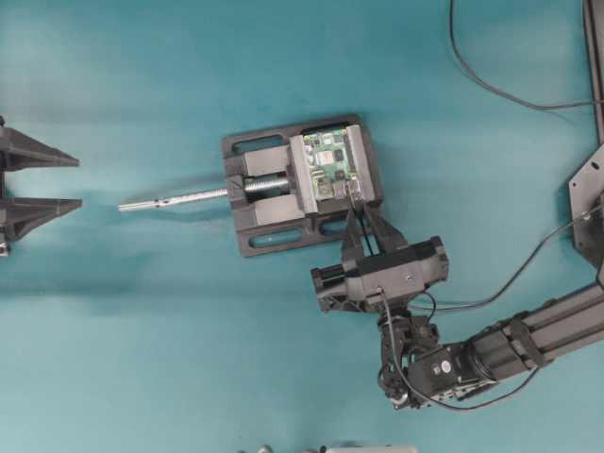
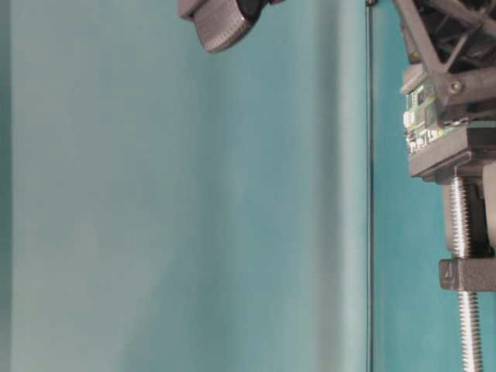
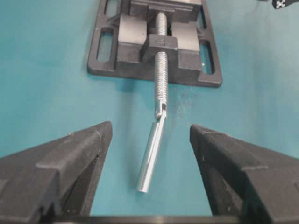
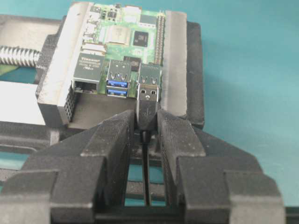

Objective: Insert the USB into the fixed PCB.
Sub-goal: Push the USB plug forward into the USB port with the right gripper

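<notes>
The USB bore a trident sign; the PCB's connector print (small, blurred) was unreadable.

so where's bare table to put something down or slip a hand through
Bare teal mat lies between the open left gripper and the vise, broken only by its screw handle. More lies above the vise, left of the loose cable, and along the lower left. It is crowded at the PCB, where the right gripper holds the USB at its ports.
</notes>
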`<move>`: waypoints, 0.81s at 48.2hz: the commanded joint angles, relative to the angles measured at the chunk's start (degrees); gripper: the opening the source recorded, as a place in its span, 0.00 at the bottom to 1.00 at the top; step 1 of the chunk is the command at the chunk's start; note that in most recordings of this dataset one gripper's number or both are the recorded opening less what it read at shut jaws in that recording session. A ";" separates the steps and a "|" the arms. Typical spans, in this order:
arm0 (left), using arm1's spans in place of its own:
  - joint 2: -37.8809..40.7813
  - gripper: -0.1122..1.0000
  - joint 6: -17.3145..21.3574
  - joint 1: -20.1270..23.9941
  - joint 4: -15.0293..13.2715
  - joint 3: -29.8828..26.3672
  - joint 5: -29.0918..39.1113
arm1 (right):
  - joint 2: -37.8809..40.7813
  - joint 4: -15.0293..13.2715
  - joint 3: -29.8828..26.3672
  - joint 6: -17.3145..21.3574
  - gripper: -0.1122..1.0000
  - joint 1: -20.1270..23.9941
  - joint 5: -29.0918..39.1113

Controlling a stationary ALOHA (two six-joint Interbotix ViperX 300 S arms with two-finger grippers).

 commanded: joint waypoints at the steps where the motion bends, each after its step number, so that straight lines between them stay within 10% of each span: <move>1: 0.44 0.85 -0.53 0.09 0.09 -0.70 -0.44 | -2.55 -0.88 -0.62 0.00 0.29 -3.08 -0.26; 39: 0.44 0.85 -0.53 0.09 0.18 -0.70 -0.44 | -3.25 -0.35 -1.32 -0.62 0.29 -4.13 0.26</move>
